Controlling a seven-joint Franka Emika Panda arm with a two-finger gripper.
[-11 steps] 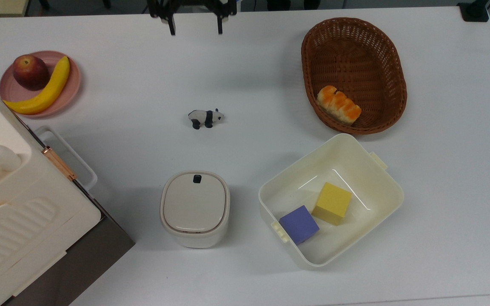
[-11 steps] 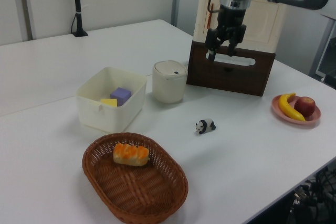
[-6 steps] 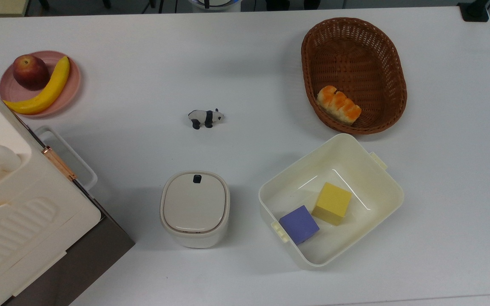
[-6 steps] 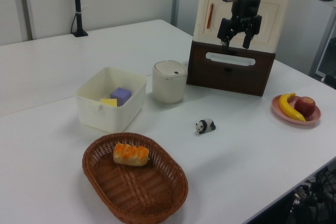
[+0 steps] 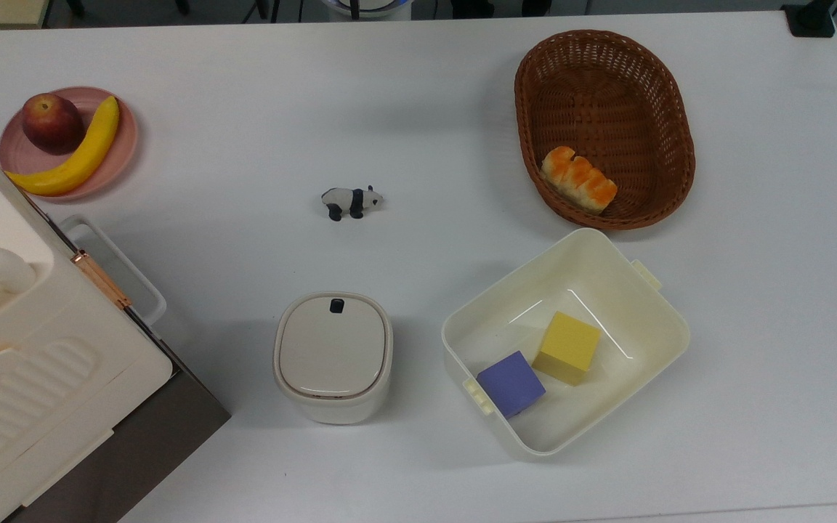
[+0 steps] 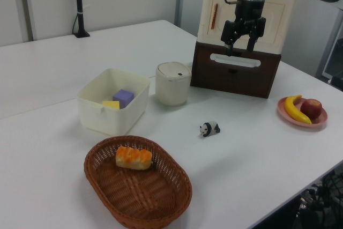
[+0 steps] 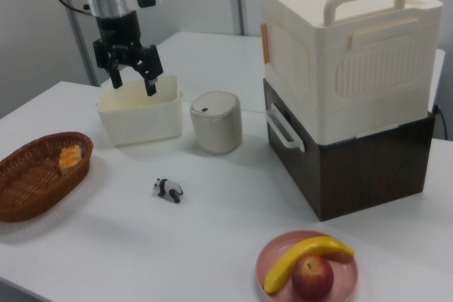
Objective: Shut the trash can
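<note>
In the right view the claw [image 7: 134, 76] hangs high over the counter [image 7: 212, 238] with its fingers spread apart, gripping nothing. To its right the trash can [image 7: 216, 122] sits lid down, beside the tub [image 7: 138, 118].

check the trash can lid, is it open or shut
Shut. In the top view the trash can's lid lies flat inside the rim, black button at its edge; the right view shows no gap.
</note>
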